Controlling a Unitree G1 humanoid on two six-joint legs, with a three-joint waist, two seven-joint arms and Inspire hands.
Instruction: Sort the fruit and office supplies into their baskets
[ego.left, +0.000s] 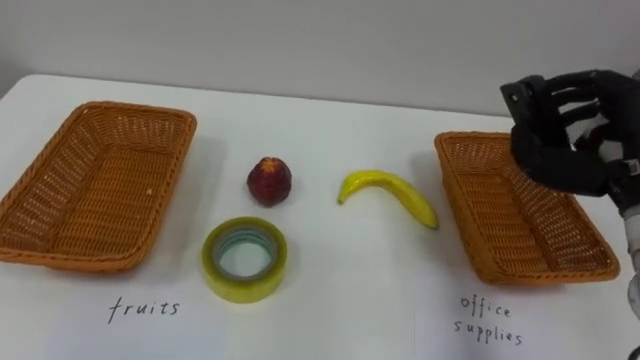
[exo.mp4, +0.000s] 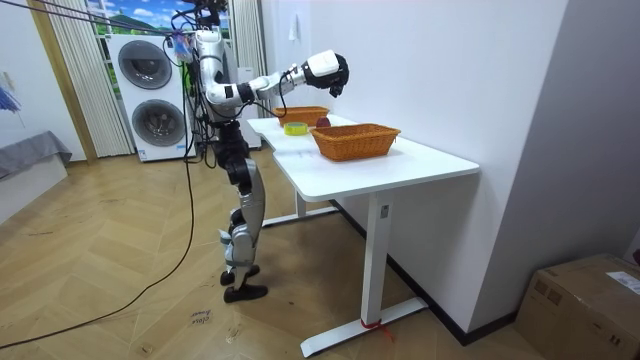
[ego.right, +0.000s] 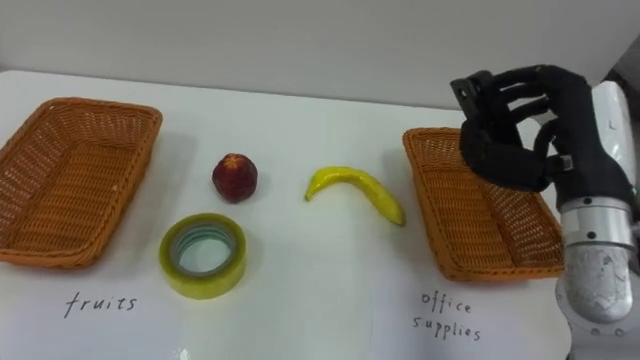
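Note:
On the white table (ego.left: 330, 310) a red apple (ego.left: 270, 181) and a yellow banana (ego.left: 390, 190) lie side by side in the middle. A roll of yellow tape (ego.left: 245, 292) lies flat in front of the apple. An empty wicker basket (ego.left: 165, 170) stands at the left over a handwritten "fruits". Another empty wicker basket (ego.left: 470, 215) stands at the right over "office supplies". My right hand (ego.left: 570, 125) hovers above the right basket's far end, fingers curled almost shut, holding nothing.
The table's far edge meets a white wall. In the room view I stand at the table's long side, right arm (exo.mp4: 280, 82) stretched over it. Washing machines (exo.mp4: 150, 95) stand behind me and a cardboard box (exo.mp4: 585, 300) sits on the floor past the table.

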